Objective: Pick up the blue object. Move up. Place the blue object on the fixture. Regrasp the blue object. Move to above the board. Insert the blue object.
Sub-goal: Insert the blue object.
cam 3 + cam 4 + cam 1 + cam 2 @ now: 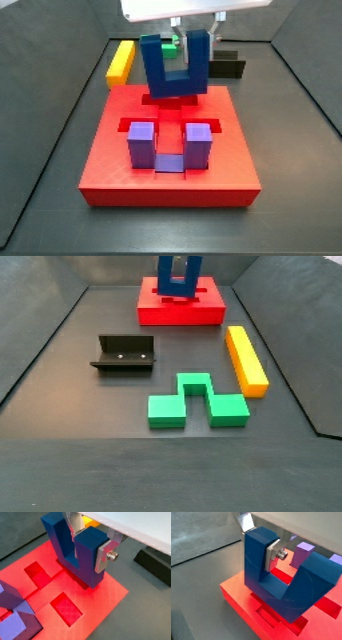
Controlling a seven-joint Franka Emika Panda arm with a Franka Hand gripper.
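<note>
Over the board (100, 165), gripper (93, 542) clamps one prong of the blue object (175, 68) (prongs up, base low over the recesses); slight misalignment could catch the base on a slot edge and jam.

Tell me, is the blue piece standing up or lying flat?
Upright: the blue piece is held prongs-up just above the board, the gripper clamping one prong.
</note>
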